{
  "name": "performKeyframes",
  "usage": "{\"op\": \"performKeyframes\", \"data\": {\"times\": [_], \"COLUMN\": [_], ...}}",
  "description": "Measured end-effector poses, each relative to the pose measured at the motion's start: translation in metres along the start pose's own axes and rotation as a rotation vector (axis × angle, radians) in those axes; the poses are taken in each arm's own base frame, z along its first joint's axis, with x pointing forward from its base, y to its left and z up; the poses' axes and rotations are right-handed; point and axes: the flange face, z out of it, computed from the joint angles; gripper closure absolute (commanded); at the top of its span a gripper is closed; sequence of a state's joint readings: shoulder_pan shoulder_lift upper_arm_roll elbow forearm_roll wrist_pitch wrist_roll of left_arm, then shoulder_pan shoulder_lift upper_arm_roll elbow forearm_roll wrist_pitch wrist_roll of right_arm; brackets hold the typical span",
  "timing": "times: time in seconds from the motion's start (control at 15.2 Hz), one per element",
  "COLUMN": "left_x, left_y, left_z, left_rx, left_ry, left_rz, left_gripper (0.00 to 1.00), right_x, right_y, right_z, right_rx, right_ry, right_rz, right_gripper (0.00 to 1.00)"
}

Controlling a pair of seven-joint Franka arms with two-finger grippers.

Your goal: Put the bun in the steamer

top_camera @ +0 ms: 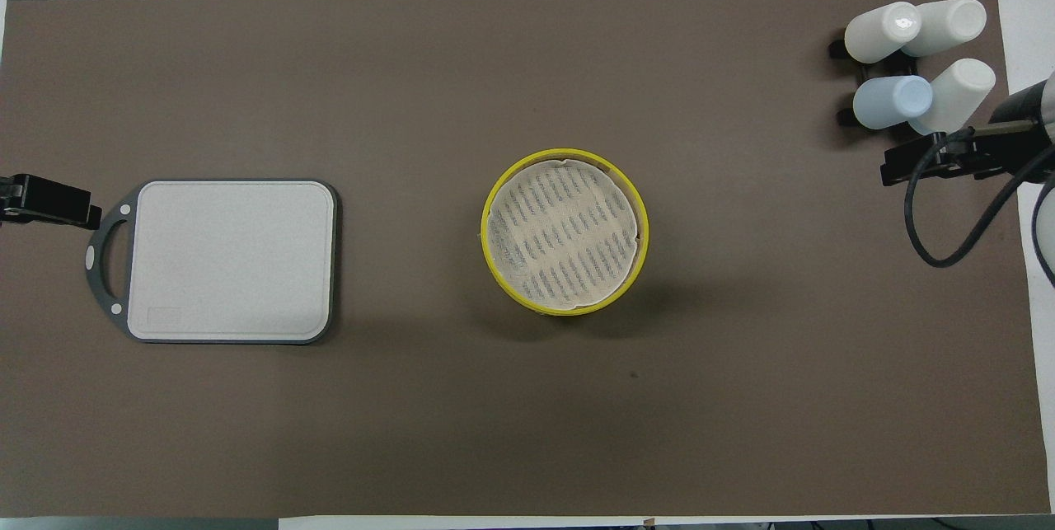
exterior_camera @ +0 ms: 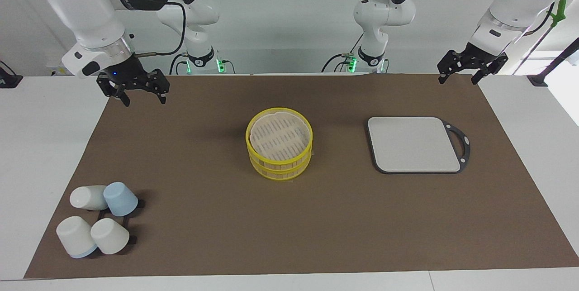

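The steamer [exterior_camera: 279, 143] is sitting lidless at the middle of the brown mat [exterior_camera: 316, 218] on the tabletop [exterior_camera: 40, 146], its floor covered by a slitted paper liner; no bun is showing anywhere. The right tool [exterior_camera: 144, 98] is hanging open and empty over the mat's corner at the robots' edge, at the right arm's end. The left tool [exterior_camera: 457, 76] is waiting open and empty over the other robot-side corner. The grey cutting board [exterior_camera: 414, 144] is lying toward the left arm's end, and four cups [exterior_camera: 97, 218] are clustering at the corner away from the robots.

Steamer [exterior_camera: 279, 144] — bamboo, glossy yellow rims (paper-lined); mat [exterior_camera: 226, 236] — matt brown.
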State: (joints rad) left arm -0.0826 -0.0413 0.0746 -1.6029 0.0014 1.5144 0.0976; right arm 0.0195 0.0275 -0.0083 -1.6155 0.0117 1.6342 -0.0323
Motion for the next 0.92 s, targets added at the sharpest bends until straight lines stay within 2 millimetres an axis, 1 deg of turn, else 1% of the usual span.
{"op": "performKeyframes", "data": {"times": [0.66, 0.92], "left_x": [0.0000, 0.0000], "left_y": [0.0004, 0.0004], "left_z": [0.0000, 0.0000], "left_rx": [0.000, 0.000], "left_ry": [0.000, 0.000], "left_rz": [0.001, 0.001], "left_gripper": [0.00, 0.00], "right_x": [-0.0001, -0.0001], "right_y": [-0.0001, 0.0023], "right_z": [0.0010, 0.0010], "right_rx": [-0.003, -0.023], "right_ry": [-0.002, -0.003], "right_rz": [-0.002, -0.038], "right_gripper": [0.00, 0.00]}}
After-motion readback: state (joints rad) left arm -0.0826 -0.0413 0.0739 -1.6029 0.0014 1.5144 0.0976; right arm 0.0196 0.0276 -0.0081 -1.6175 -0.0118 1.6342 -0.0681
